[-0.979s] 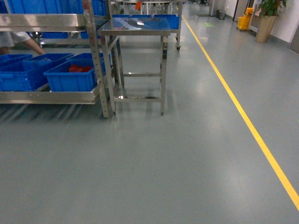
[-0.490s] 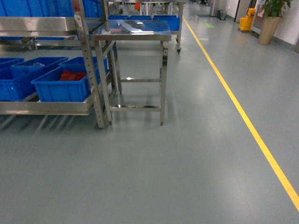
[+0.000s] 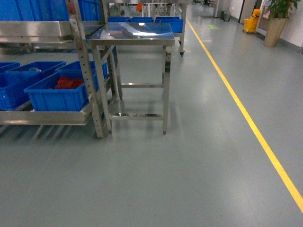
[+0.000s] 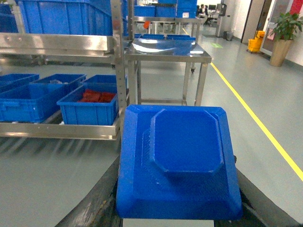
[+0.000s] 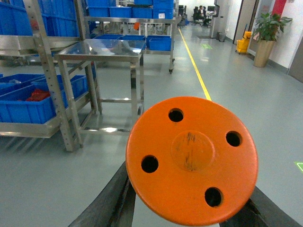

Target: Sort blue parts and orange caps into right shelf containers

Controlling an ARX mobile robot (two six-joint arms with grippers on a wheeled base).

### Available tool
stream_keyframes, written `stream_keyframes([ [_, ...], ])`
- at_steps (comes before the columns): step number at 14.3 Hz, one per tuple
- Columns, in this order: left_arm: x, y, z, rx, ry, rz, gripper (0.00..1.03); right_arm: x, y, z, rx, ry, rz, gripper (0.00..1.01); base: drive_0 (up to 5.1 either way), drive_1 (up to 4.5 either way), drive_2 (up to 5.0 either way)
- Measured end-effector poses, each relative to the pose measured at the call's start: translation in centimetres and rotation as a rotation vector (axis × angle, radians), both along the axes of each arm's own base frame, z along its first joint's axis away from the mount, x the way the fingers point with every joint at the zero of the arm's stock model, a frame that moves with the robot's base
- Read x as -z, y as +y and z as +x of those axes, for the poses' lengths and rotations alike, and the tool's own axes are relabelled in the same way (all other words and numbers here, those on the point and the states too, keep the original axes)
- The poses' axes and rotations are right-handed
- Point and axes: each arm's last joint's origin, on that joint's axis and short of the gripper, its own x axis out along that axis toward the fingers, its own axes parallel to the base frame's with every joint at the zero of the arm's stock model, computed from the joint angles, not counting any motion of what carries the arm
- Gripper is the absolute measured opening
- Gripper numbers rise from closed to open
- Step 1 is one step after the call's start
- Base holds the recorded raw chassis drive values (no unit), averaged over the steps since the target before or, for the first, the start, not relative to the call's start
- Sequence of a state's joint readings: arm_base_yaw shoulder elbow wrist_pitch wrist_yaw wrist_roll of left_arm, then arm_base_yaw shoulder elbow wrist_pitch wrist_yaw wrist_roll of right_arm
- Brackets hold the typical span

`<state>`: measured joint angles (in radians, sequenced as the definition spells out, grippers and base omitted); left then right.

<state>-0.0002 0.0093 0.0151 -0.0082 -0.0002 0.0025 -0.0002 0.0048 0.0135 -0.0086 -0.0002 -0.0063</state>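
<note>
In the left wrist view my left gripper (image 4: 179, 210) is shut on a blue part (image 4: 180, 161), a square stepped block with an octagonal raised top that hides most of the dark fingers (image 4: 102, 203). My right gripper (image 5: 189, 210) is shut on an orange cap (image 5: 191, 158), a flat round disc with several holes. Blue crates stand on the low shelf at the left; the nearest crate (image 3: 59, 97) holds red-orange pieces (image 3: 68, 83). That crate (image 4: 90, 111) lies ahead and to the left of both grippers. Neither gripper shows in the head view.
A steel rack (image 3: 85, 71) carries the crates, with more blue bins on its upper level. Beside it stands a steel table (image 3: 132, 33) on thin legs. A yellow floor line (image 3: 246, 113) runs along the right. A potted plant (image 3: 277, 19) stands far right.
The rack and table have slid left and grown larger in the head view, so the base has come closer. A person's arm seen at the far left has left the view.
</note>
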Motion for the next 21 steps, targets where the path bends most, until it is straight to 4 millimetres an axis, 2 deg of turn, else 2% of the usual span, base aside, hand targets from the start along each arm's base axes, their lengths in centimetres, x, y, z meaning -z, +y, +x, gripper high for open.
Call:
stream_keyframes([
  [21, 0.03, 0.00, 0.00, -0.002, 0.003, 0.000, 0.43, -0.03, 0.00, 0.00, 0.000, -0.004, 0.000, 0.42, 0.0, 4.29, -4.4],
])
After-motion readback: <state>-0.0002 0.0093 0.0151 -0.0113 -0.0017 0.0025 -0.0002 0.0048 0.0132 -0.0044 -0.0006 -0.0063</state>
